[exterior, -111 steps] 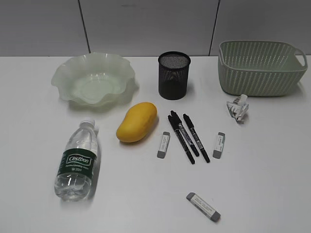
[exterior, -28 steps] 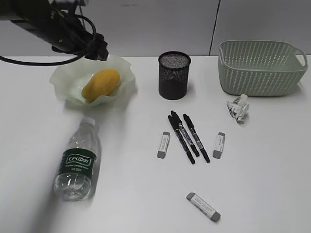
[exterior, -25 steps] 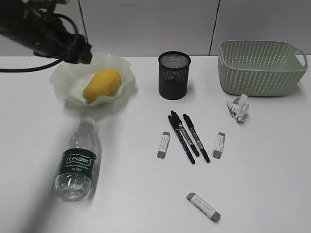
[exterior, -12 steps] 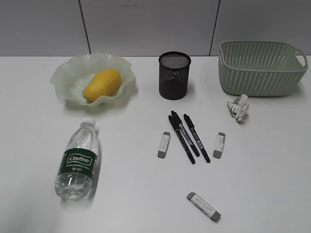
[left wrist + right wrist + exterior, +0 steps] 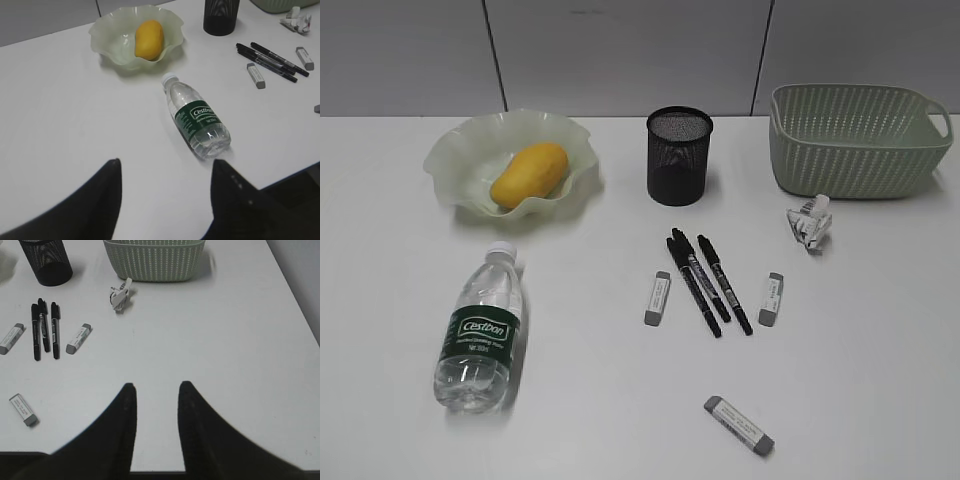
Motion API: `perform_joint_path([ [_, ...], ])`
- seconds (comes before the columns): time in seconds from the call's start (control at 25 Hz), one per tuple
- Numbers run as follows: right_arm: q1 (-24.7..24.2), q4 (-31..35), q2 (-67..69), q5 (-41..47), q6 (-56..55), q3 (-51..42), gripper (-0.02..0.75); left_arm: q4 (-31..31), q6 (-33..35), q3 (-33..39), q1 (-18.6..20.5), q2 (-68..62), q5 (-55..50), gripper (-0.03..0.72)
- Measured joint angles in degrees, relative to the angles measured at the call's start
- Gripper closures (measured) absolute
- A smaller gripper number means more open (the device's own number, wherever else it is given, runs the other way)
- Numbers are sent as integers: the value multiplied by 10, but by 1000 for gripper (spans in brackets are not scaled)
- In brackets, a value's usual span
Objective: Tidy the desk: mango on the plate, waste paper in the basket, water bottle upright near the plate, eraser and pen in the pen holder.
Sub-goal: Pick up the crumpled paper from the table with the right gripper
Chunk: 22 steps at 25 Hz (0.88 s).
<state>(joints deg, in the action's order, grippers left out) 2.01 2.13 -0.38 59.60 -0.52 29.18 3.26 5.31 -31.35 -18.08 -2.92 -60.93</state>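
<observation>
The mango (image 5: 529, 174) lies in the wavy green plate (image 5: 460, 155), also in the left wrist view (image 5: 149, 39). The water bottle (image 5: 480, 330) lies on its side on the white desk (image 5: 600, 400), cap towards the plate. The waste paper (image 5: 809, 224) sits in front of the basket (image 5: 858, 140). Three black pens (image 5: 708, 282) and three erasers (image 5: 657, 298) (image 5: 771, 299) (image 5: 738, 425) lie before the black mesh pen holder (image 5: 678, 156). My left gripper (image 5: 165, 167) is open and empty, above the desk near the bottle (image 5: 196, 117). My right gripper (image 5: 156, 387) is open and empty, over bare desk.
The desk's right edge (image 5: 295, 295) runs along the right of the right wrist view. The desk's near edge (image 5: 280, 177) shows at the lower right of the left wrist view. A grey panelled wall (image 5: 620, 50) stands behind the desk.
The mango went from the desk into the plate. The left arm, over the plate a second ago, has drawn back out of the exterior view.
</observation>
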Motion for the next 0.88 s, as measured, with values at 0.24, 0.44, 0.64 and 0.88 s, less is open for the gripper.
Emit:
perform_joint_path([
  [0.24,0,15,0,0,0,0,497,-27,-31,5,0,3,1,274],
  [0.44,0,27,0,0,0,0,497,-40,-53,5,0,4,3,298],
  [0.64,0,31,0,-10,11,2,497,-50,-69,6,5,32,3,319],
  [0.88,0,36,84,-72,42,13,497,-50,-80,6,88,32,3,326],
])
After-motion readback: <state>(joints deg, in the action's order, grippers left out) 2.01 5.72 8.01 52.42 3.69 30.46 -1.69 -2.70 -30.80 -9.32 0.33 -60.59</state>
